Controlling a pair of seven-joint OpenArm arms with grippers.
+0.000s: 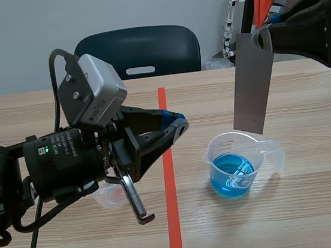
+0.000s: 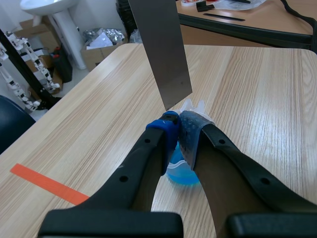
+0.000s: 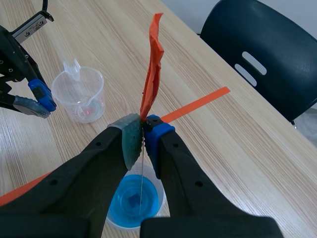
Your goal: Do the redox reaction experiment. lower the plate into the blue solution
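Observation:
A grey metal plate (image 1: 253, 83) hangs upright from my right gripper (image 1: 262, 36), which is shut on its top end. The plate's lower edge is just above the rim of a clear beaker (image 1: 238, 166) holding blue solution. In the right wrist view the plate shows edge-on as a thin line (image 3: 142, 173) below my right gripper (image 3: 143, 130), with the blue solution (image 3: 136, 202) directly under it and an orange-red strip (image 3: 153, 64) rising above the fingers. My left gripper (image 1: 178, 125) is shut on nothing, left of the beaker. From the left wrist view, the plate (image 2: 161, 49) stands just ahead of my left gripper (image 2: 177, 126).
A second clear beaker (image 1: 106, 195) with a pinkish trace at its bottom stands behind my left arm; it also appears in the right wrist view as the empty beaker (image 3: 79, 94). A dark chair (image 1: 137, 52) stands past the table's far edge.

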